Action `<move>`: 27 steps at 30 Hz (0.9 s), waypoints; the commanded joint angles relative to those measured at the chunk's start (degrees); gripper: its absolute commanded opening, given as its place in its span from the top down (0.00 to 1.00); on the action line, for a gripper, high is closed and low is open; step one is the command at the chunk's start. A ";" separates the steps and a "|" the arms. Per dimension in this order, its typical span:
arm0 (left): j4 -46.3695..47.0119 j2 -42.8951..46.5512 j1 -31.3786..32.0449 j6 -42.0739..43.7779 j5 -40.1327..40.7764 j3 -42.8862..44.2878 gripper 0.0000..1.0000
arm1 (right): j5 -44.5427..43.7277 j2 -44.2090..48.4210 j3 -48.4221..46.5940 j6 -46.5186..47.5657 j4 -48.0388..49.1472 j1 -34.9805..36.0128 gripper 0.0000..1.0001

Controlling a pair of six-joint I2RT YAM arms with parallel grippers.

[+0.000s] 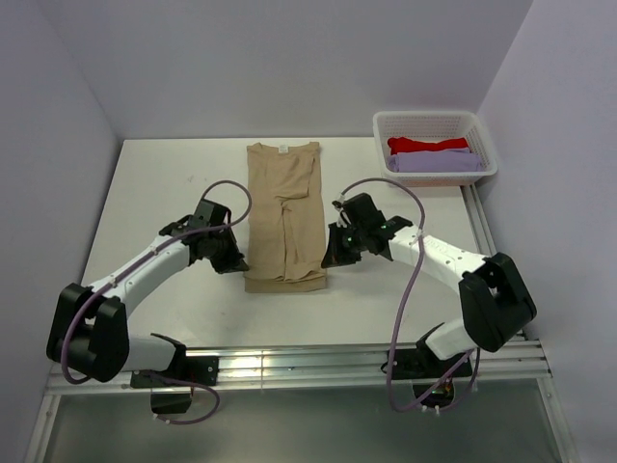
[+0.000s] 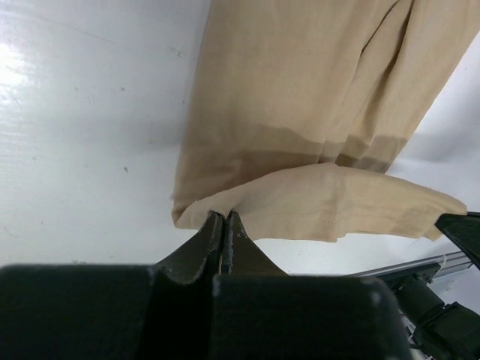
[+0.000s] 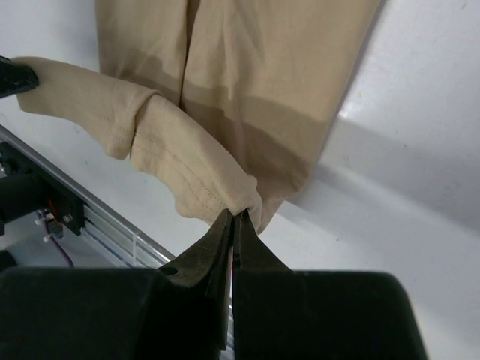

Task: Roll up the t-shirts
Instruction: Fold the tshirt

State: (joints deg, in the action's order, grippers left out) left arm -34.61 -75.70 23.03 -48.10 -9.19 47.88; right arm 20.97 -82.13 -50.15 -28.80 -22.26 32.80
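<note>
Table (image 1: 164, 193): basket (image 1: 437, 177) top cam only; wrist cams show tee (image 2: 300, 90) pinched.

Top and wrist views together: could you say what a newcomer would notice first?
The tan t-shirt, a folded strip mid-table, has its near hem pinched at the corners by the left gripper and right gripper. At the far right, a white basket holds a red t-shirt and a lavender t-shirt.

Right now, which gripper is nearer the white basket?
Right. The right gripper pinches the hem of the tan shirt, left of the basket; the left gripper pinches it farther left.
</note>
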 commanded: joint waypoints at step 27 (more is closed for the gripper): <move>10.44 -7.88 -4.75 4.85 -3.29 6.61 0.99 | 1.97 -9.28 -13.04 3.84 -0.94 -4.76 1.00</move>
State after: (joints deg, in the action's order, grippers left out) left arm -26.72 -82.50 18.55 -44.60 -11.27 51.92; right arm 22.24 -89.91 -60.40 -25.85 -23.09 28.77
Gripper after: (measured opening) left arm 0.015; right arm 0.011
